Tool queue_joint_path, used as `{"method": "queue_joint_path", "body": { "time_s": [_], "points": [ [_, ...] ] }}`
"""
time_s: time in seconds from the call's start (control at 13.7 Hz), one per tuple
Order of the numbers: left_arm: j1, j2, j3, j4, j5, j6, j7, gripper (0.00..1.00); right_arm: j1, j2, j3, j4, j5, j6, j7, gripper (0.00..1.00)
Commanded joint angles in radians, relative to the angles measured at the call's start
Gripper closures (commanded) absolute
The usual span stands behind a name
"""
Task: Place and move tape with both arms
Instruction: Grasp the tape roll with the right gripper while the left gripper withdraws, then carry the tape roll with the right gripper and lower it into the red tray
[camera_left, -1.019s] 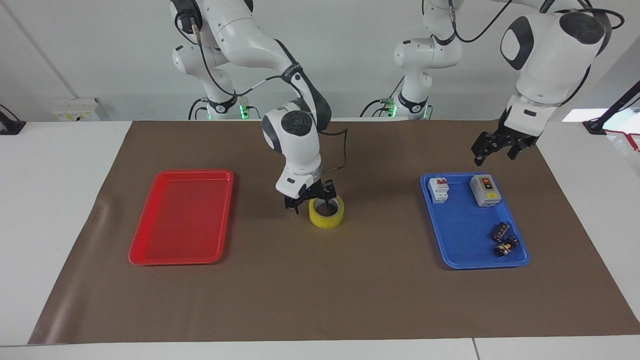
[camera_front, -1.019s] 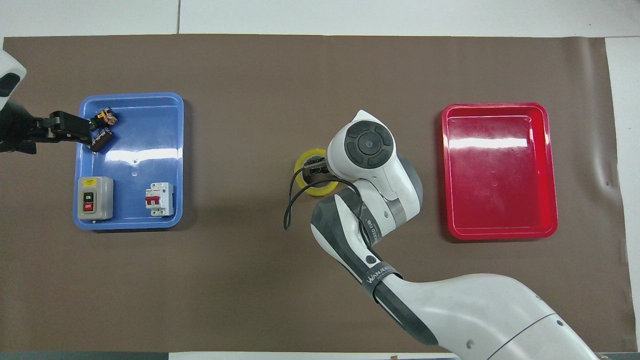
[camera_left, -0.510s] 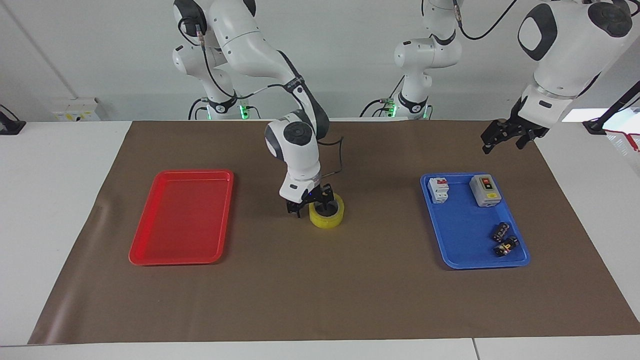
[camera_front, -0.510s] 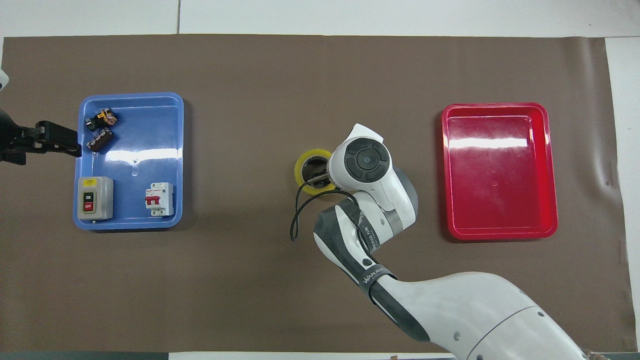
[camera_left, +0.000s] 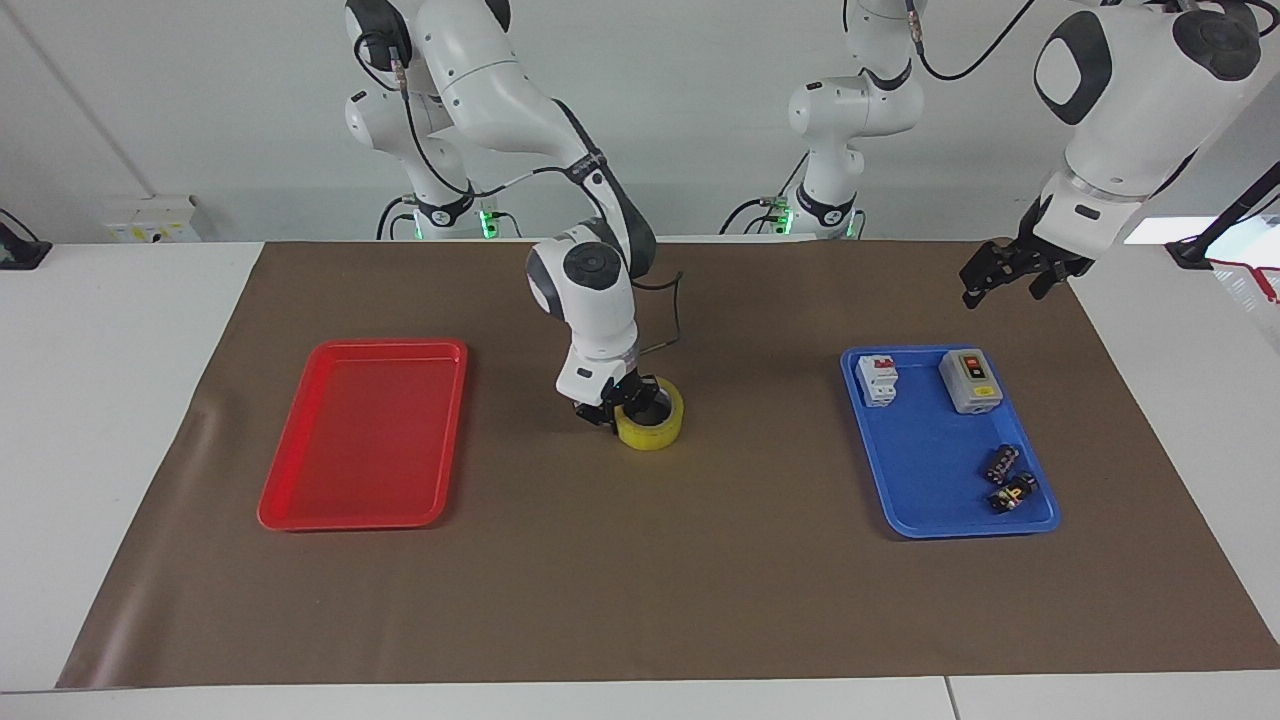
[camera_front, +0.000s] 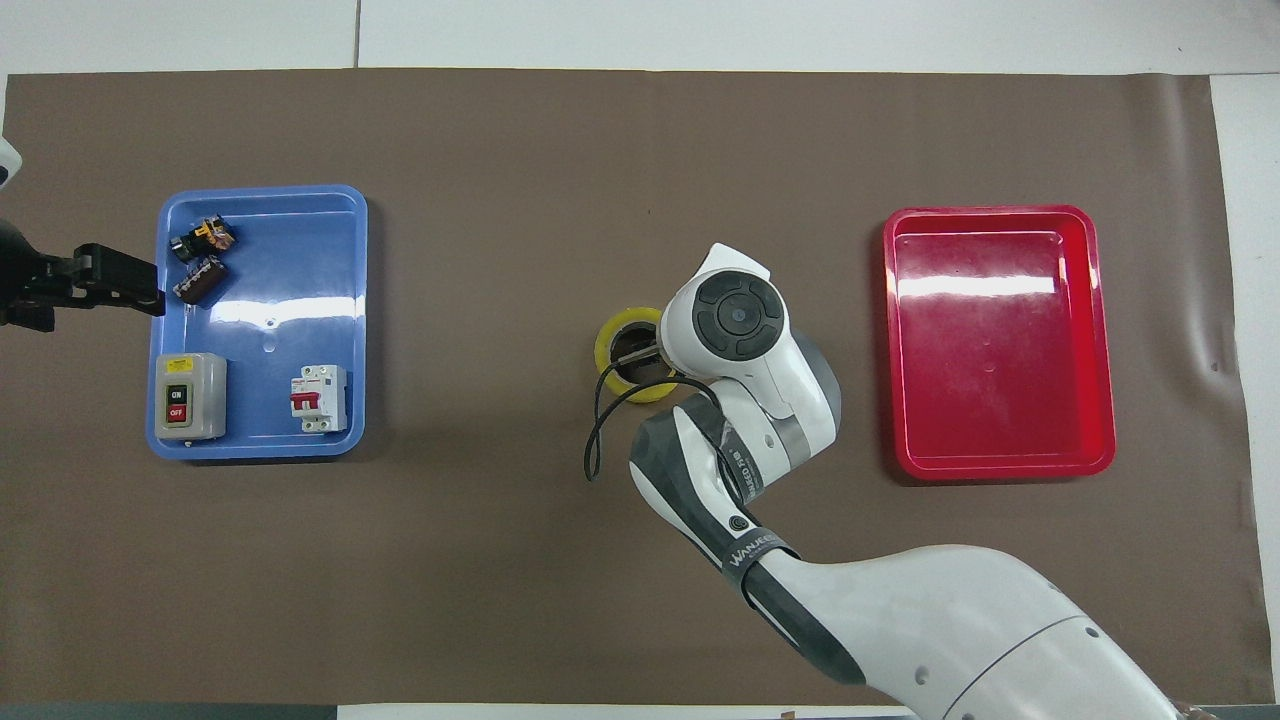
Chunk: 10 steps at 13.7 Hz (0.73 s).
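Tape gripped mid-mat by right gripper

Red tray (camera_left: 362, 432) sits at right arm's end of table. Mid-mat, tape (camera_left: 652, 428) lies flat w/ right gripper (camera_left: 622, 399) down on it, fingers clamped across roll's wall, one inside the core. Blue tray (camera_left: 945, 450) at left arm's end holds grey switch box (camera_left: 970, 380) & white breaker (camera_left: 877, 379). Left gripper (camera_left: 1003, 272) hangs raised over mat by blue tray, arm waiting, jaws apart.

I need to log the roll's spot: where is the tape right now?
The tape sits on the brown mat mid-table, between the red tray and the blue tray, with the right hand down at it.
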Motion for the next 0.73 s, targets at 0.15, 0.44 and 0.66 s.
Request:
{"method": "queue_joint_path", "body": {
  "time_s": [0.15, 0.44, 0.66],
  "points": [
    [0.009, -0.024, 0.000, -0.022, -0.027, 0.004, 0.009, 0.00, -0.061, -0.018, -0.009, 0.181, -0.013, -0.276, -0.009, 1.00],
    [0.009, -0.022, -0.001, -0.022, -0.027, 0.004, 0.009, 0.00, -0.227, -0.148, -0.006, 0.168, -0.040, -0.418, -0.032, 1.00],
    [0.009, -0.022, 0.000, -0.022, -0.027, 0.004, 0.009, 0.00, -0.345, -0.196, -0.007, 0.131, -0.041, -0.471, -0.206, 1.00]
  ]
}}
